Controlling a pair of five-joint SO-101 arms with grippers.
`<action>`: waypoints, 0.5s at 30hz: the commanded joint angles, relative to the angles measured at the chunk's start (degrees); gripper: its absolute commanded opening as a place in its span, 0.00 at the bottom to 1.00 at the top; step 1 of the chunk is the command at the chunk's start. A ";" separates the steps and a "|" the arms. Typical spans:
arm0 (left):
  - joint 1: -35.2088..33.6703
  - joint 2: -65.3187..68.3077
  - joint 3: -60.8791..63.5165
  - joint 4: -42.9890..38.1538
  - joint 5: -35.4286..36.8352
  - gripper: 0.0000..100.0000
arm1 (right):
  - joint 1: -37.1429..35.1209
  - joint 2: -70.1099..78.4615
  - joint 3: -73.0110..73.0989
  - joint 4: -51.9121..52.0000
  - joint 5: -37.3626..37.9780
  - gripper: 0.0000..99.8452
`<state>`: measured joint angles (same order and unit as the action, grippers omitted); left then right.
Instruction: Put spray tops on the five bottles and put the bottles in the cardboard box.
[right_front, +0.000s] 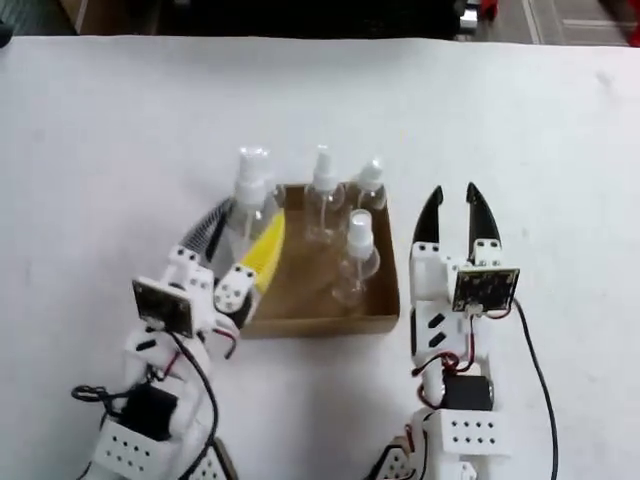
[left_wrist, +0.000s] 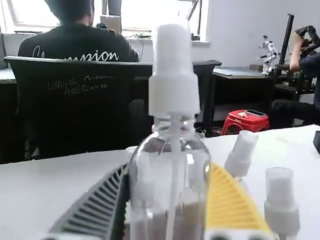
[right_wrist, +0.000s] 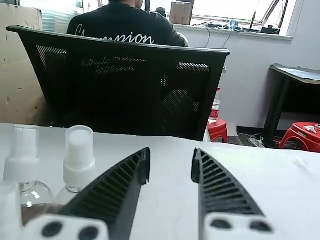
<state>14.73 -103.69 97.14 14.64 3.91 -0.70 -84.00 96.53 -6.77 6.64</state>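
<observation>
Left wrist view: the left gripper (left_wrist: 169, 172) is closest. Its grey and yellow fingers (left_wrist: 231, 200) are clamped on either side of a bottle (left_wrist: 170, 150), and it points roughly level across the counter (left_wrist: 50, 185). The bottle stands upright with its long axis vertical and its spray top (left_wrist: 174, 75) uppermost. The body is clear, a dip tube shows inside, and the top is white. Other bottles (left_wrist: 240, 152) with white tops stand just beside the yellow finger.

Right wrist view: the right gripper (right_wrist: 170, 160) points level over the counter. Its black ribbed fingers are apart, with bare counter between them. Two of the other bottles stand upright to one side.

High view: the left arm angles in toward the left wall of the cardboard box (right_front: 320, 325). The clamped bottle is at that wall, near the far corner. Whether its base is inside the wall cannot be determined. The right arm extends straight, and its gripper is just beside the right wall. Three other bottles stand upright inside the box.
</observation>
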 joint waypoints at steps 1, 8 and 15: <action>-0.04 -0.13 -0.09 0.62 0.88 0.02 | 1.19 -0.31 0.53 -3.47 0.70 0.11; -0.04 -0.13 -0.09 0.70 0.53 0.02 | 1.19 -0.31 -11.08 1.98 0.70 0.03; 0.04 -0.13 -0.09 0.26 0.44 0.02 | -11.03 3.56 -47.65 46.73 3.16 0.06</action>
<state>14.73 -103.69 97.14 15.25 4.00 -3.34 -83.30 71.65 16.79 6.73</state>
